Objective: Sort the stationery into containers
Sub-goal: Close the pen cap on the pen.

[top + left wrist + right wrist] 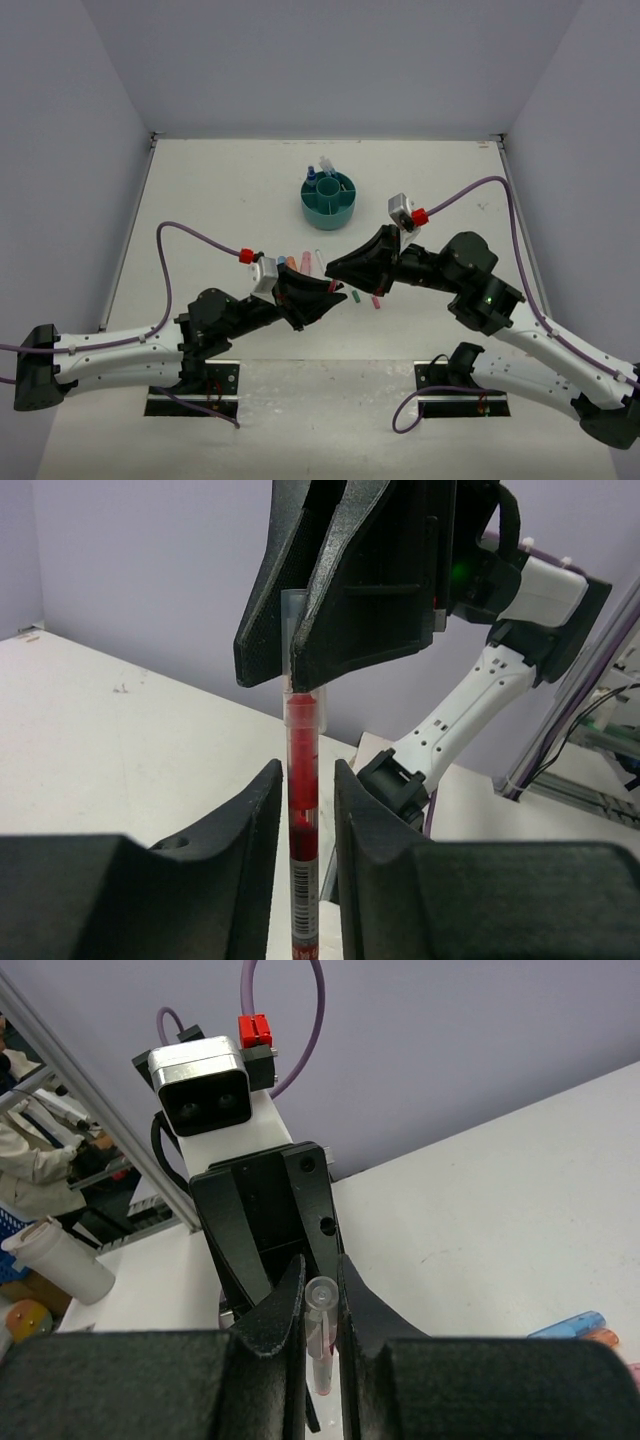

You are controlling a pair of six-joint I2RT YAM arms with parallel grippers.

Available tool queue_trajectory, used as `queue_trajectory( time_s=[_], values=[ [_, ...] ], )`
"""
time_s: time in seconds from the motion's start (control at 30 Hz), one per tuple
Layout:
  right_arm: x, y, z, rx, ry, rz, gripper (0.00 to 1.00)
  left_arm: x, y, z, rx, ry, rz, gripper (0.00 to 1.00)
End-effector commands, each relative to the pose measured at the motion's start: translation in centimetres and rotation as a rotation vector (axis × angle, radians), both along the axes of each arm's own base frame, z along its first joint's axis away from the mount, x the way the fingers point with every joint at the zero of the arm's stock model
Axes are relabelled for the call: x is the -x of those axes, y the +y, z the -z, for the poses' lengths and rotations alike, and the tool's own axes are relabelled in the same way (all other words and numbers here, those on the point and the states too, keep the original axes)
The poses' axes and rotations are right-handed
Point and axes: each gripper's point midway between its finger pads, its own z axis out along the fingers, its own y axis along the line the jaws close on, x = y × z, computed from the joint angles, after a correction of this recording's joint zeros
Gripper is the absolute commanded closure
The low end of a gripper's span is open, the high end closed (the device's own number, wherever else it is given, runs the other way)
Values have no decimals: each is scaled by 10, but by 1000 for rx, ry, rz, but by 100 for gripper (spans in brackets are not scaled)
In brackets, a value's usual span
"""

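A thin pen with a red barrel point(301, 780) stands upright in the air over the middle of the table, between both grippers. My right gripper point(320, 1272) is shut on its clear cap end point(321, 1295). My left gripper point(307, 770) is open around the barrel lower down, with a narrow gap on each side. In the top view the left gripper point(338, 294) and right gripper point(336, 268) meet tip to tip and hide most of the pen. The round teal organiser point(329, 199) stands behind them with several pens upright in it.
Loose stationery lies on the table around the grippers: pink and orange pieces point(303, 262) behind the left gripper, a green-capped pen point(355, 296) and a red one point(376, 300) to the right. A blue marker point(578, 1325) lies behind the left gripper.
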Motion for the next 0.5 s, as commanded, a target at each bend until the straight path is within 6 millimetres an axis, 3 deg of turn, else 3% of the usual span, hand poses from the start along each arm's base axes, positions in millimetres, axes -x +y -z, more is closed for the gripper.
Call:
queue_trajectory(
  time_s=[0.0, 0.37, 0.47],
  values=[
    [-2, -6, -17, -48, -31, 39, 100, 2, 3, -29, 85, -41, 7, 70],
    [-9, -10, -30, -66, -43, 91, 100, 8, -4, -17, 49, -49, 48, 69],
    [-8, -9, -29, -49, -46, 76, 100, 8, -4, -16, 44, -51, 46, 85]
  ],
)
